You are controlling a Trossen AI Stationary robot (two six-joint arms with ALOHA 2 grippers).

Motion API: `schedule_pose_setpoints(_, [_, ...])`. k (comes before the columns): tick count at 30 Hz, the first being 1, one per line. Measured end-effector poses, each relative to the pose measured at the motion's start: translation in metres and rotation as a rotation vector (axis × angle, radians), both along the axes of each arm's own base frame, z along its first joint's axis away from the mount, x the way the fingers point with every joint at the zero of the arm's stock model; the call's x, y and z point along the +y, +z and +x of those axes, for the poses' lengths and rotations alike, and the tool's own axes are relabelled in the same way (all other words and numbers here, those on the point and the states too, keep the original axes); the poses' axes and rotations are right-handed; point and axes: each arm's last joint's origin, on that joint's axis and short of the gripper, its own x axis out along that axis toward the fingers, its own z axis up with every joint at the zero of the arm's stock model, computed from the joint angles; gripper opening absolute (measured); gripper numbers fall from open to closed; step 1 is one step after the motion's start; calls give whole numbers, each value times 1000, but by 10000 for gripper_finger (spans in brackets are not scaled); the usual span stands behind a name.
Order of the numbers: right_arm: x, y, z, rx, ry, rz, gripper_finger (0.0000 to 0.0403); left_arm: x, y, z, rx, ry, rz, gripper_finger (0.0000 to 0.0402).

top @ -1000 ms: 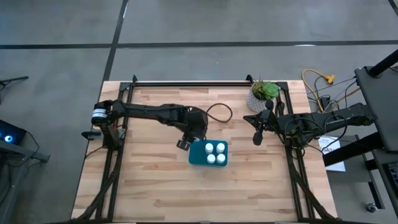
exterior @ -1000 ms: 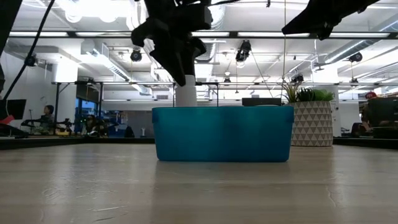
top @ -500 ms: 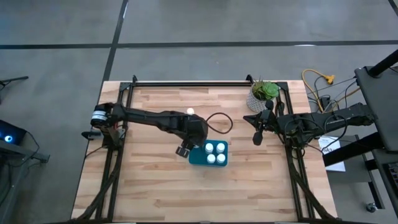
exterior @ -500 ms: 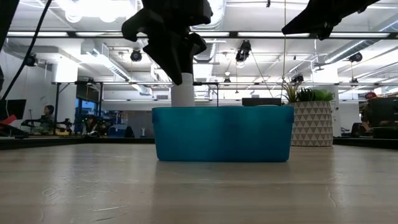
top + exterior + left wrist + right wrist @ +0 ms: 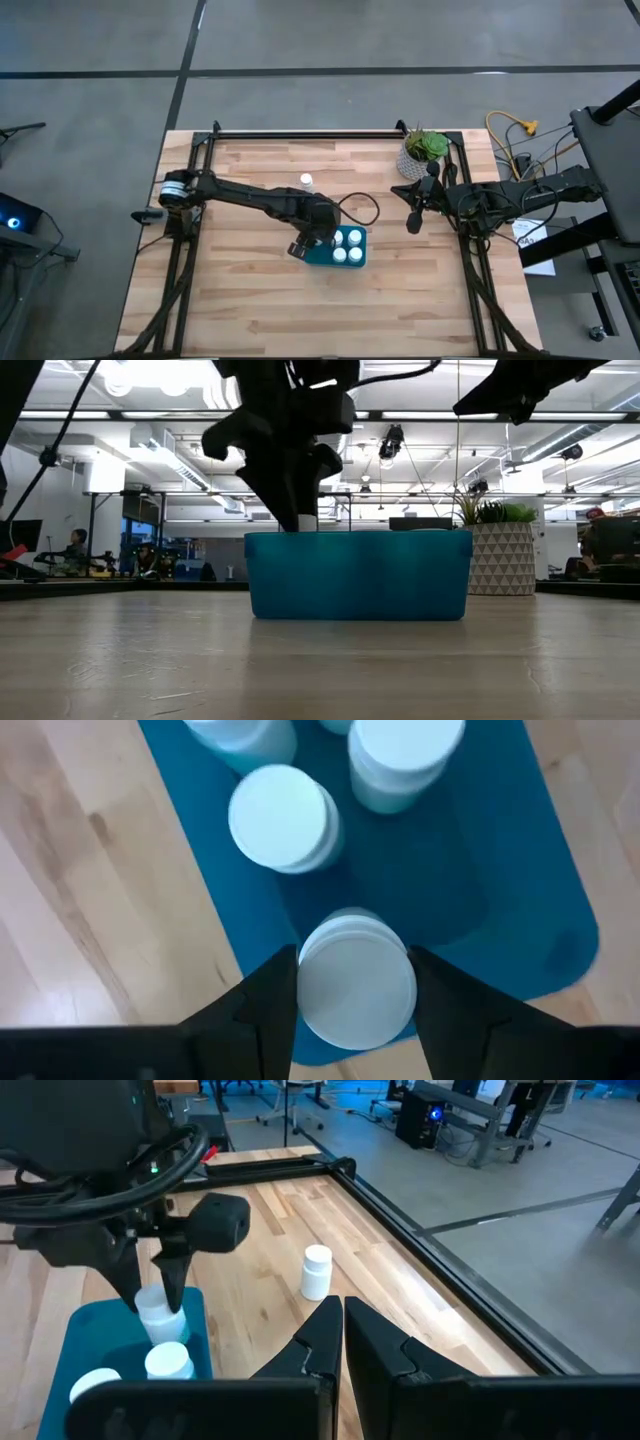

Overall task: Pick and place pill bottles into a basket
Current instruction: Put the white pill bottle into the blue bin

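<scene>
The teal basket (image 5: 335, 248) stands mid-table with several white pill bottles (image 5: 346, 246) upright in it; it also shows in the low view (image 5: 358, 574). One more pill bottle (image 5: 305, 181) stands alone on the wood toward the far edge. My left gripper (image 5: 312, 243) is over the basket's left end, shut on a pill bottle (image 5: 357, 982) that reaches down inside the basket. My right gripper (image 5: 412, 221) is shut and empty, hovering right of the basket near the plant pot. My left gripper pinches the bottle's cap (image 5: 312, 988) between its two fingers, one on each side. The fingers (image 5: 172, 1280) come from above, pointing down. The bottle (image 5: 160, 1318) hangs upright below them, its lower part inside the basket; whether it stands on the floor I cannot tell.
A white patterned plant pot (image 5: 420, 153) stands at the far right, close to my right arm. Black frame rails (image 5: 300, 133) run along the table's far, left and right sides. Bare wood lies near and left of the basket.
My left gripper has moved from the basket's far-left corner toward the near edge, over the basket's left end, and gone down. The bottle it holds has sunk from well above the rim to mostly inside the basket. The gripper stays shut on it.
</scene>
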Motion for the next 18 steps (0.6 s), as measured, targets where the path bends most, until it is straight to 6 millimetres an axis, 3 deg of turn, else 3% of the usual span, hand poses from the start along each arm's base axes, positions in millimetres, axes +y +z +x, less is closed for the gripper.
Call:
schedule_pose_setpoints(9, [0,0,0,-1,1,1,9,0,-24,3,2,-1,-2,147])
schedule_pose_setpoints(18, [0,0,0,-4,0,4,9,0,-30,2,-18,-2,-4,147])
